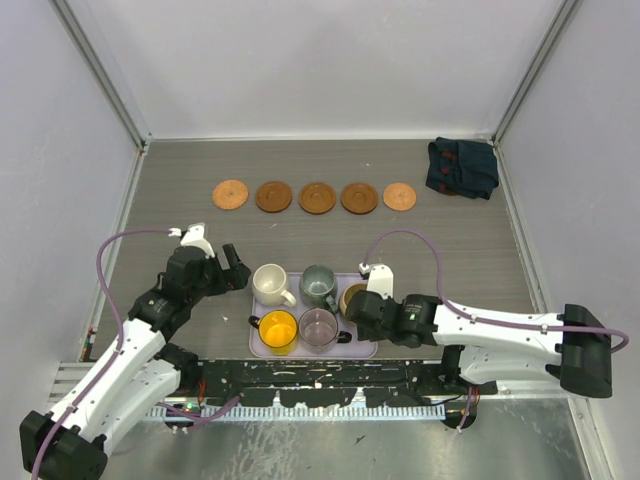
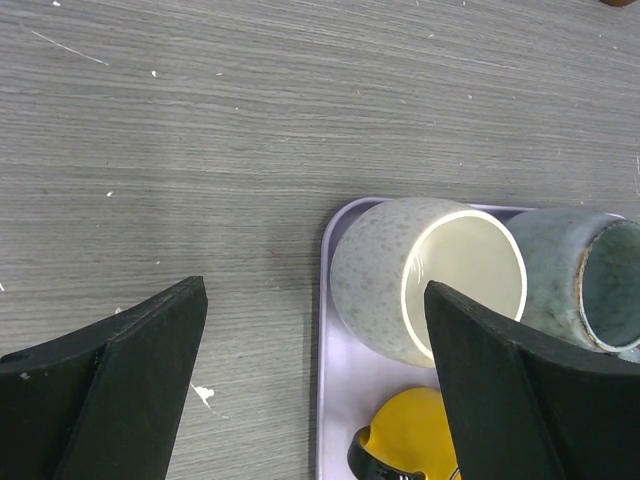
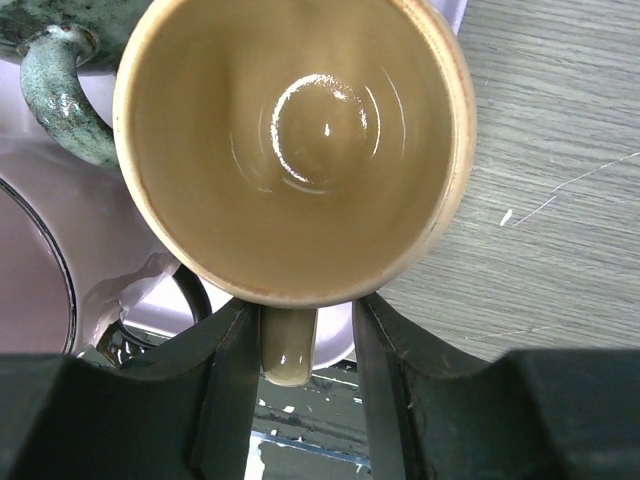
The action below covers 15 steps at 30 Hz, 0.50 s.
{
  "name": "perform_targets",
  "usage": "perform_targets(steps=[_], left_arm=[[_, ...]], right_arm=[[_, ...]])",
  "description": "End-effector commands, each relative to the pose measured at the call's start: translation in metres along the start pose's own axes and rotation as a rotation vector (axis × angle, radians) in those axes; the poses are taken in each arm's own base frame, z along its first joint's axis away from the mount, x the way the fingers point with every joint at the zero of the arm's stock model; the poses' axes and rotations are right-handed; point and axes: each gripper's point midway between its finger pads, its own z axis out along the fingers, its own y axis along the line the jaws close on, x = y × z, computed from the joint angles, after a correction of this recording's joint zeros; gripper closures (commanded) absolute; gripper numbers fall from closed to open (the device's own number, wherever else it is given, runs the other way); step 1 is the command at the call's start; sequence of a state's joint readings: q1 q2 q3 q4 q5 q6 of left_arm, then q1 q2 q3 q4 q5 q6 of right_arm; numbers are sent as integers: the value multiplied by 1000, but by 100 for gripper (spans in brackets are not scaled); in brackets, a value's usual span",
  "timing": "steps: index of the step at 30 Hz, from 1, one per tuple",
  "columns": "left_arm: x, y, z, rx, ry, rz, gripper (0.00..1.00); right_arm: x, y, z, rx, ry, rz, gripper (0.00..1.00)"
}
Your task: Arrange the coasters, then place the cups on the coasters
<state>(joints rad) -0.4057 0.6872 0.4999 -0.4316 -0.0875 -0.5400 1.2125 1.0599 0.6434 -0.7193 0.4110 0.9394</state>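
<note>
- My right gripper [image 3: 305,318] straddles the handle [image 3: 290,362] of the tan cup [image 3: 300,150]. It is not clenched yet: one finger looks to touch the handle, and a gap shows beside the other
- The cup stands at the right side of the tray [image 2: 335,400], lower centre of the top view. It is close beside the green cup [image 3: 60,90], whose handle curls at the upper left of my wrist view
- I should centre the handle between my fingers so both meet it together. A one-sided push would likely twist the cup on the tray
- The glaze looks slick (it shines under the light), so I judge a firm pinch close to the cup wall is safest
- I would lift straight up before travelling, because the green cup and the glass cup [image 1: 318,327] sit near
- The coasters [image 1: 317,197] lie in a row of five across the upper middle of the top view, all bare. The right one [image 1: 399,196] seems the easiest reach for this arm
- A coaster looks barely wider than a cup base, so I should set the cup down slowly and centred
- My left gripper [image 2: 312,290] hangs wide open with nothing in it. One finger is beside the cream cup [image 2: 400,290] at the tray's left edge
</note>
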Motion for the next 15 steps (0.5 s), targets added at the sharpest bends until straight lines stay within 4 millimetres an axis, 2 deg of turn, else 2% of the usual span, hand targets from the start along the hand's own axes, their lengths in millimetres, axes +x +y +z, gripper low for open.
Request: perform_targets(steps=[1, 15], left_arm=[[-12, -9, 2, 38, -57, -5, 9], [-11, -8, 3, 35, -56, -8, 9]], right_arm=[[-15, 8, -2, 0, -52, 44, 56], [-6, 6, 8, 35, -21, 29, 59]])
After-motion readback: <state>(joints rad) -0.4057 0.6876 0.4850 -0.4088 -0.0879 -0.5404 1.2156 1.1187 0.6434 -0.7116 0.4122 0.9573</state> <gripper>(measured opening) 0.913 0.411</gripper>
